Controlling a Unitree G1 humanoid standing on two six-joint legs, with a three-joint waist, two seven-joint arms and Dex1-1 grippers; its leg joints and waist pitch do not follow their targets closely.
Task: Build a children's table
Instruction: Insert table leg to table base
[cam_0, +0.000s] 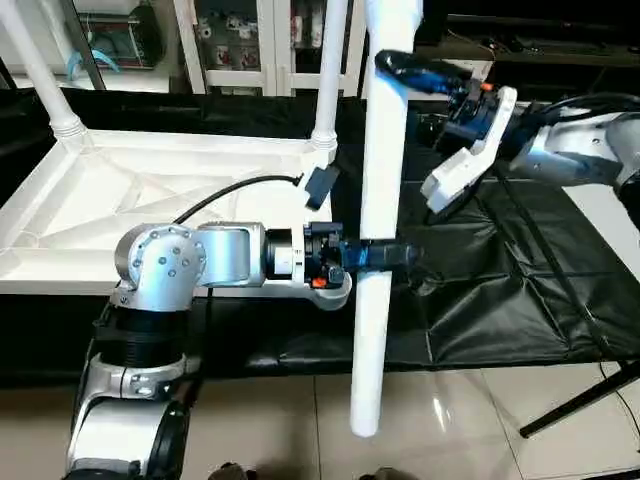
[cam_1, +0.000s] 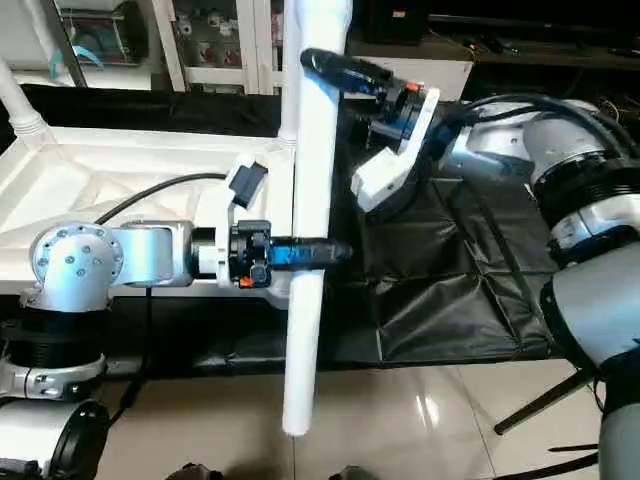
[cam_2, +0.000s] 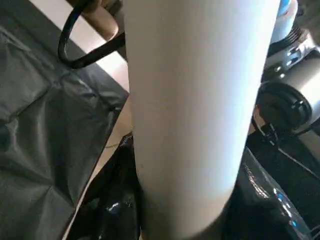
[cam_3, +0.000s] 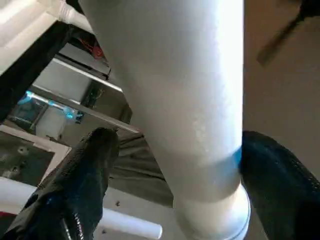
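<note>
Black-draped work table (cam_0: 500, 290), tiled floor (cam_0: 450, 420) near. Table top (cam_0: 120, 200) upside down, left, two legs (cam_0: 328, 75) socketed. Left gripper (cam_0: 385, 255) clamps loose leg (cam_0: 385, 190) slanted past table's near edge; right gripper (cam_0: 400, 68) spread around its upper end.

Leg (cam_0: 385, 200) slanted right of tabletop (cam_0: 150, 200); two legs (cam_0: 328, 75) seemingly socketed.

Slanted leg blocks the middle

The held leg (cam_0: 385, 190) is between tabletop (cam_0: 150, 200) and the bare black worktop (cam_0: 500, 290) on the right, which offers free passage; two fitted legs (cam_0: 328, 80) fence the tabletop's far corners.
</note>
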